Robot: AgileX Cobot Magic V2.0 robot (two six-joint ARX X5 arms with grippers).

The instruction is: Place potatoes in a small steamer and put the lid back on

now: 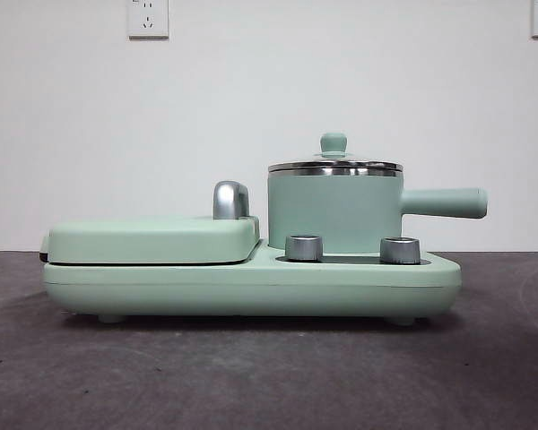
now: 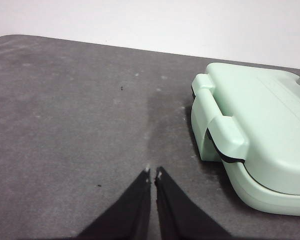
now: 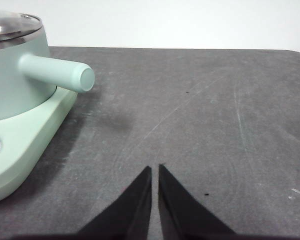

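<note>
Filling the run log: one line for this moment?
lid on small steamer | potato unseen | left gripper shut, idle | right gripper shut, idle

Mint-green griddle cover [image 1: 152, 239] closed; two steel dials [image 1: 304, 248]; dark tabletop [image 1: 251, 376].

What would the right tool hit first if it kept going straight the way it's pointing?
Probably nothing but the table. The right tool, jaws shut, points across bare dark surface; the pot and its handle sit off to one side of that line, though depth is hard to judge.

Mint-green small steamer [image 1: 334, 213] with clear, steel-rimmed lid [image 1: 334, 165] on mint-green base [image 1: 251, 287]; dark grey table [image 1: 251, 376].
</note>
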